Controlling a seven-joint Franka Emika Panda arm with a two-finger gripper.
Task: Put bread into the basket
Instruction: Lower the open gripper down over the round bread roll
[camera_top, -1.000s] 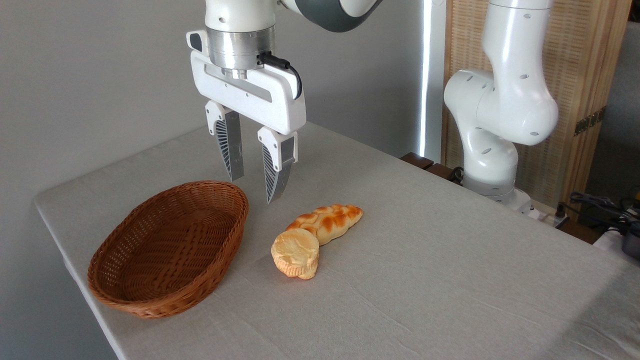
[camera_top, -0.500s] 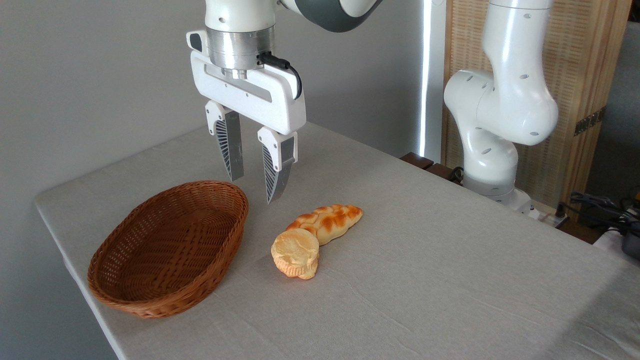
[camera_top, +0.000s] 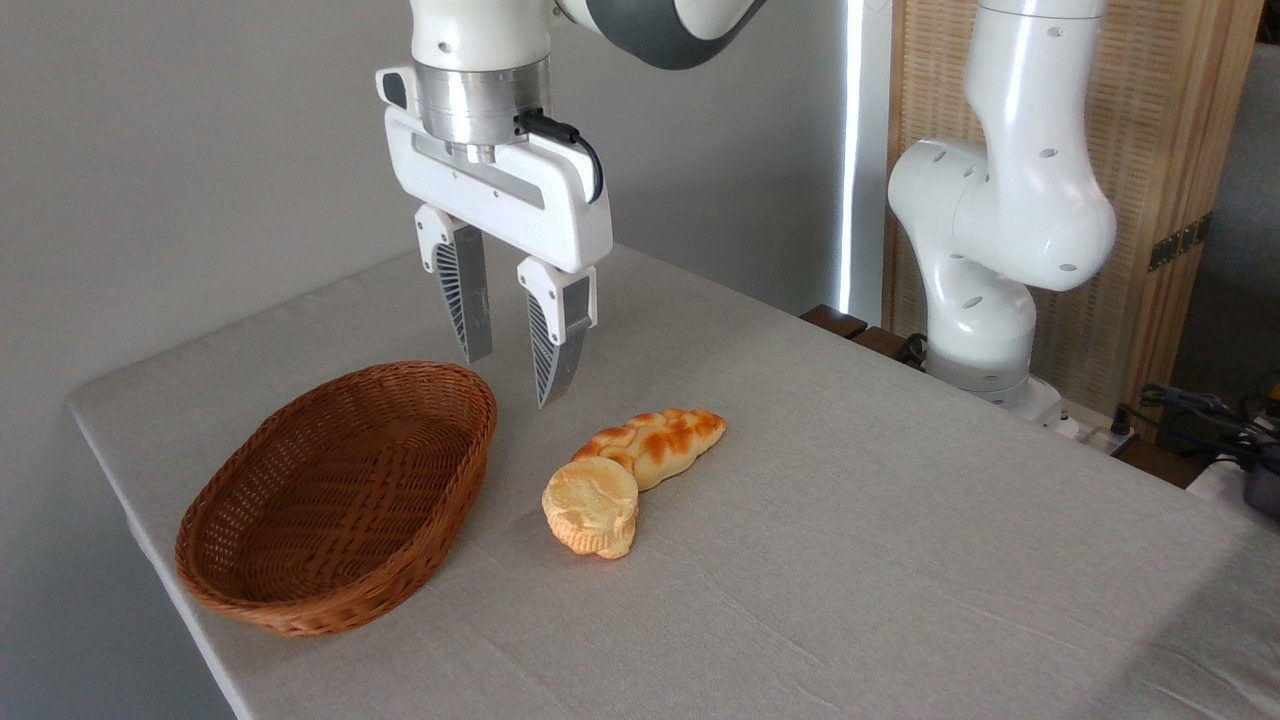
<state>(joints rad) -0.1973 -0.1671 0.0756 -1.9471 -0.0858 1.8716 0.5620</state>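
Note:
The bread (camera_top: 592, 506), a small round pale-yellow bun with a ridged orange base, lies tilted on the grey tablecloth near the middle. To its left sits the oval brown wicker basket (camera_top: 340, 495), with nothing inside. My gripper (camera_top: 512, 378) hangs above the cloth between the basket's far end and the bun, up and to the left of the bun. Its two ribbed fingers point down, stand apart and hold nothing.
A longer braided golden-brown loaf (camera_top: 657, 443) lies just behind the bun, touching it. The arm's white base (camera_top: 985, 260) stands at the table's far right edge, before a wooden screen. The table's left edge runs close beside the basket.
The gripper has shifted very slightly to the right and a touch lower. Bun, loaf and basket have not moved.

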